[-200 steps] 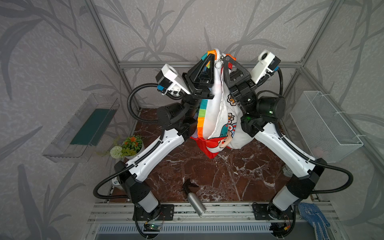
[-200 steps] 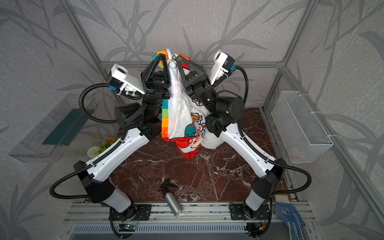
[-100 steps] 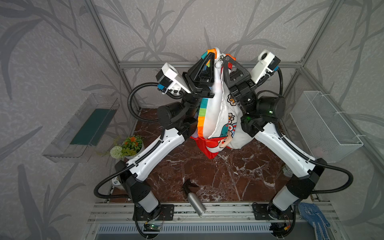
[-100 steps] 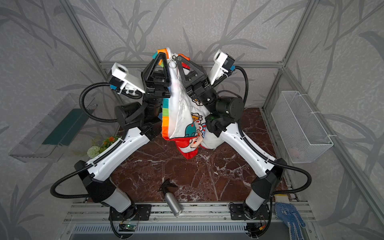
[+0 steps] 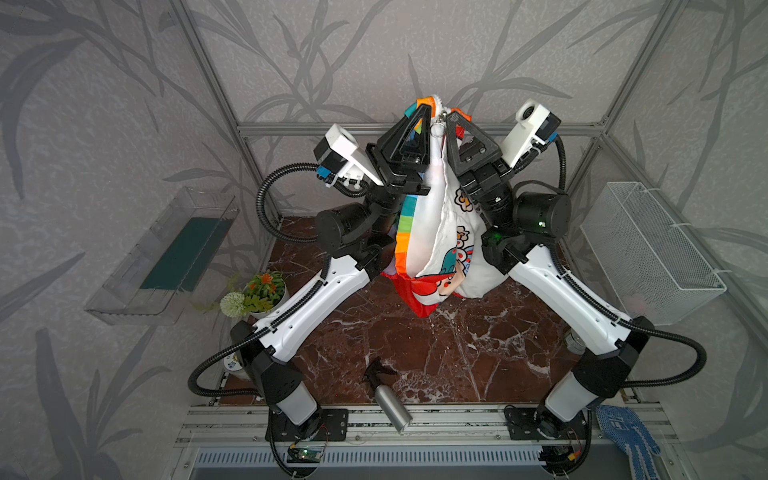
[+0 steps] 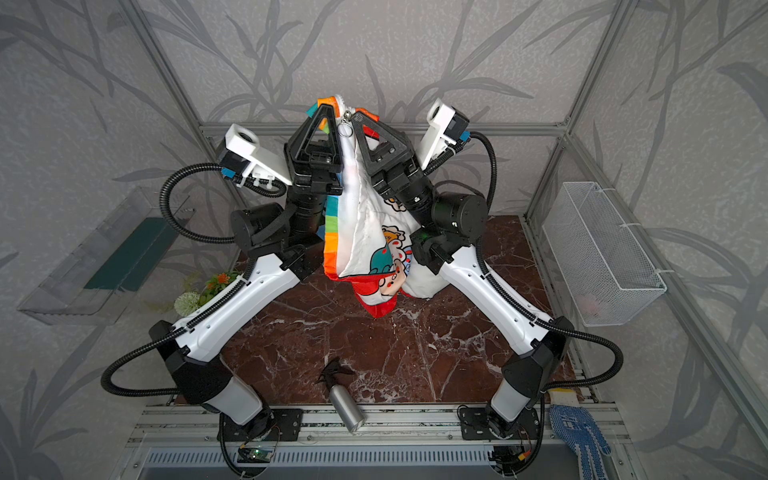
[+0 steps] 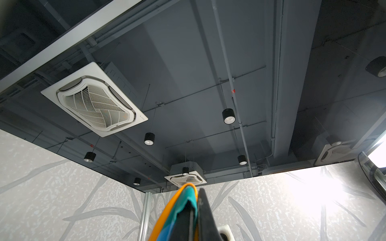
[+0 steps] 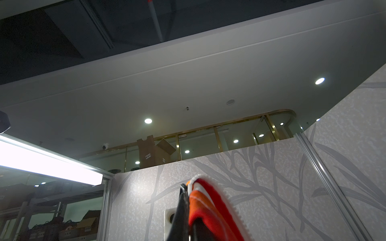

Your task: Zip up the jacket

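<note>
Holding the jacket up, the left gripper and right gripper squeeze tight on its top; next, one should grab the zipper pull.

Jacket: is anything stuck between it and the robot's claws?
No, nothing visible is in the way. The left gripper and the right gripper are both shut right on the jacket, pinching its top edge.

Two white-and-black robot arms, the left arm and the right arm, rise from the front with elbows spread outward and wrists pointing up. The left gripper and right gripper sit high, side by side, jaws clamped on a white, rainbow-trimmed child's jacket.
</note>
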Motion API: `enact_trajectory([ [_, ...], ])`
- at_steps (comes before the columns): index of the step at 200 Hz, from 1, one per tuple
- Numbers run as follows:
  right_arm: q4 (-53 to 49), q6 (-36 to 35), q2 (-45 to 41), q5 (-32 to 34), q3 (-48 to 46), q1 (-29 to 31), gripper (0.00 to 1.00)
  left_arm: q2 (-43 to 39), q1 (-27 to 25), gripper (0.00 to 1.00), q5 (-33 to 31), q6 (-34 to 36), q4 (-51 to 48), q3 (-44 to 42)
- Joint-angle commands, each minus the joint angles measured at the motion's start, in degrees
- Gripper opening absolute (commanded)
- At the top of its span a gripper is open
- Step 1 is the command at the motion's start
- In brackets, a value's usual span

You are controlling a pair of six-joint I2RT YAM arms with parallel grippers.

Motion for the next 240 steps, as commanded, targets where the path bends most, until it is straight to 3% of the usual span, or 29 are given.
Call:
enact_trajectory([
  [1, 1.95, 0.10, -0.28, -0.46, 2.76, 0.10, 0.00, -0.18, -0.61, 0.00, 0.87, 0.70, 1.06, 0.83],
  [240, -0.78, 1.14, -0.48, 1.08, 4.19, -1.74, 0.00, -1.90, -0.76, 0.00, 2.50, 2.69, -1.47, -1.45],
])
